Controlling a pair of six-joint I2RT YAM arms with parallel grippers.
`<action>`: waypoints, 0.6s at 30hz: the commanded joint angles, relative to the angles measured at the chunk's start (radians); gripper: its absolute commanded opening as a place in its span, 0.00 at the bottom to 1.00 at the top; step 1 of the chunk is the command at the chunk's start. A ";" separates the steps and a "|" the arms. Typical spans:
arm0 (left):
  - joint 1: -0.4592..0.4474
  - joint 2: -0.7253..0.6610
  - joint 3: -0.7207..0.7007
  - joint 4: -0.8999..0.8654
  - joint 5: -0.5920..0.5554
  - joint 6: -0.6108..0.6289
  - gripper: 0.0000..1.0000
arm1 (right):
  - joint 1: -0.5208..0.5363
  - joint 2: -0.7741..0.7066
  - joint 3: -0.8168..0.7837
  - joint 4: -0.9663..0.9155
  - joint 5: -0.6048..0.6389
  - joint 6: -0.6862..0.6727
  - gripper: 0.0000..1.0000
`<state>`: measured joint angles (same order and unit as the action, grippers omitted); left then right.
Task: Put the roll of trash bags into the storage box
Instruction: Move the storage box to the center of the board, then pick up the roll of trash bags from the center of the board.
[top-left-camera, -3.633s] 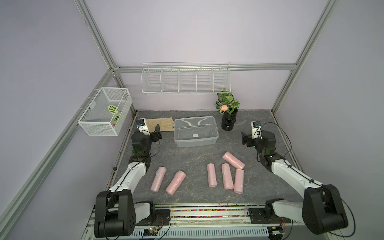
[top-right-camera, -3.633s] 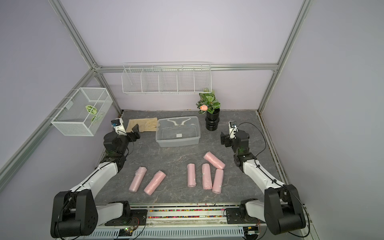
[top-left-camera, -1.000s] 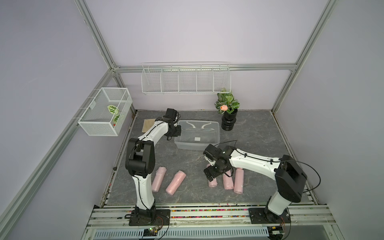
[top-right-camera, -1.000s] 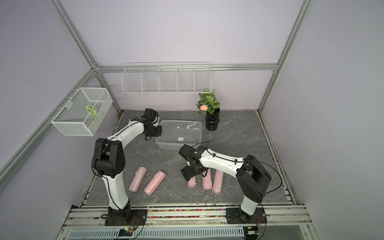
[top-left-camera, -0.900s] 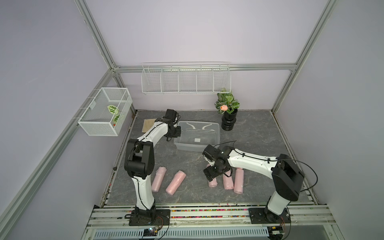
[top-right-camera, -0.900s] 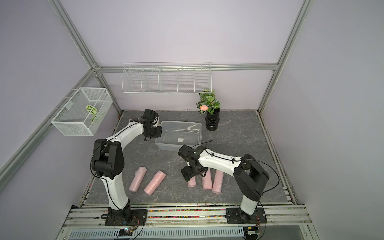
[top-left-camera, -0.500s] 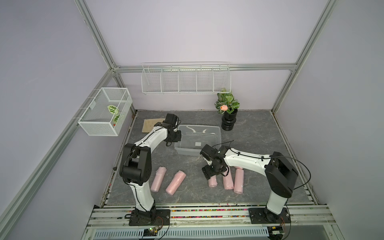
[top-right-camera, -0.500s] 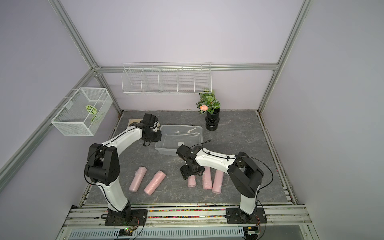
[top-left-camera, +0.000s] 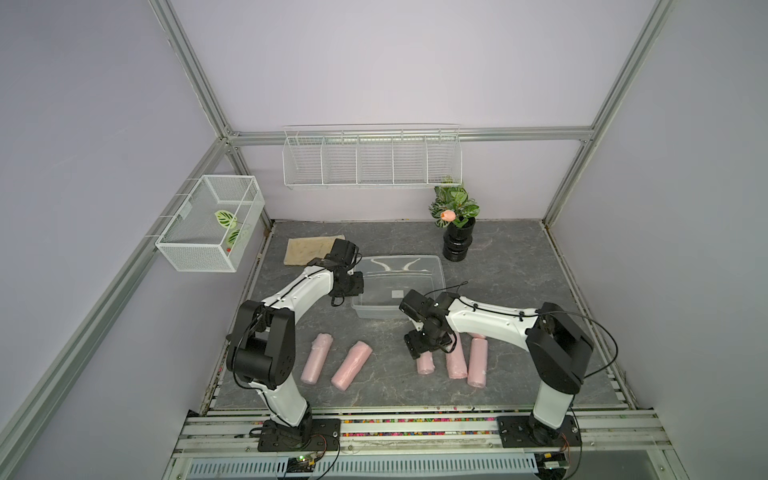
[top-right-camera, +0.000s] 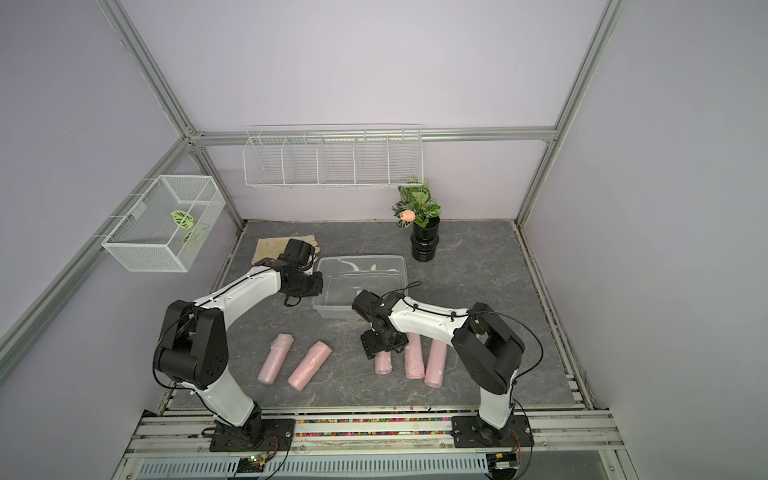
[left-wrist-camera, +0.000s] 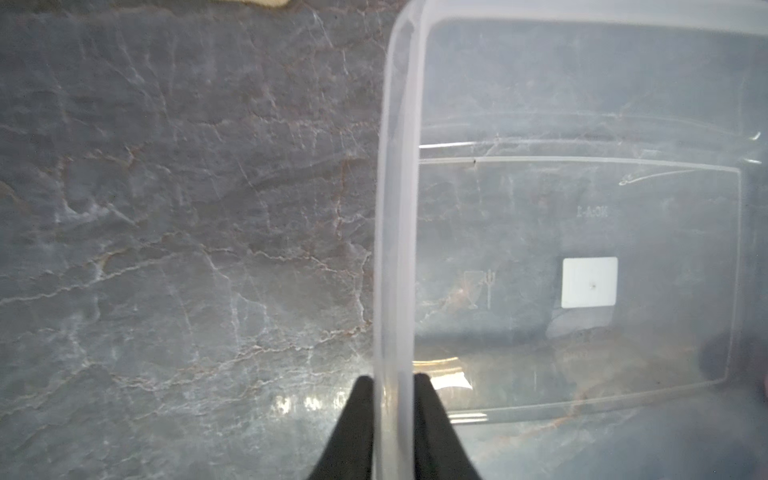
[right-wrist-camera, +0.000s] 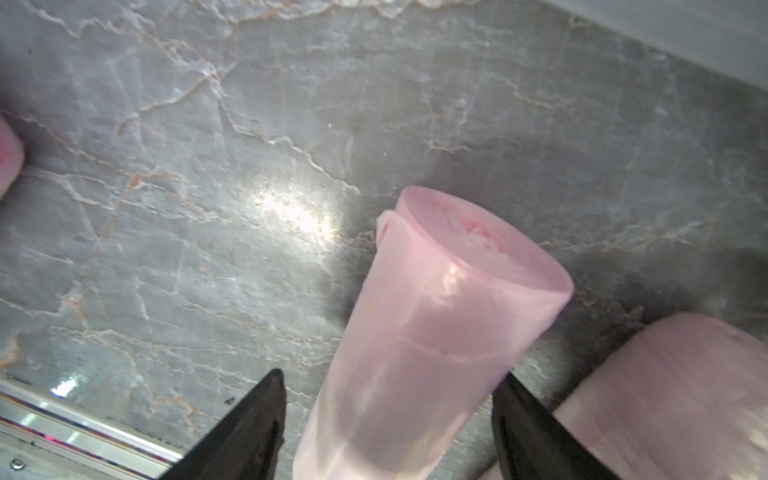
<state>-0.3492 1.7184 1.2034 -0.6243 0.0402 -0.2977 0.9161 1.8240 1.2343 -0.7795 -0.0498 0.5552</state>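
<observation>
The storage box (top-left-camera: 438, 274) (top-right-camera: 402, 274), a clear tub with a white sticker on its floor, stands mid-table. My left gripper (top-left-camera: 358, 286) (top-right-camera: 319, 286) (left-wrist-camera: 394, 378) is shut on the box's left rim (left-wrist-camera: 395, 208), one finger inside and one outside. My right gripper (top-left-camera: 426, 347) (top-right-camera: 382, 345) (right-wrist-camera: 390, 376) is open and reaches down over one pink roll of trash bags (top-left-camera: 425, 365) (top-right-camera: 383, 364) (right-wrist-camera: 440, 316) that lies on the table. Its fingers straddle the roll, with a gap showing at one finger.
Two more pink rolls (top-left-camera: 456, 359) (top-left-camera: 477, 361) lie close beside the straddled one, and two others (top-left-camera: 316, 358) (top-left-camera: 351, 365) lie at the front left. A potted plant (top-left-camera: 457, 245) stands behind the box and a beige cloth (top-left-camera: 307, 249) lies at the back left. Wire baskets (top-left-camera: 210, 224) (top-left-camera: 372, 160) hang on the walls.
The left gripper has drawn the storage box a little toward the table's front. The right gripper's jaws have narrowed around the roll.
</observation>
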 joint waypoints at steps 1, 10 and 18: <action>-0.007 -0.017 -0.023 -0.031 0.013 -0.026 0.28 | 0.007 0.013 0.010 -0.011 -0.001 0.017 0.79; -0.008 -0.048 0.002 -0.048 -0.023 -0.032 0.41 | 0.007 0.024 0.011 -0.020 -0.009 0.026 0.69; -0.007 -0.160 0.007 -0.036 -0.054 -0.039 0.45 | 0.007 0.033 0.008 -0.027 0.004 0.050 0.63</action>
<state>-0.3538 1.6085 1.1873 -0.6659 0.0139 -0.3218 0.9169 1.8351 1.2343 -0.7845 -0.0536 0.5827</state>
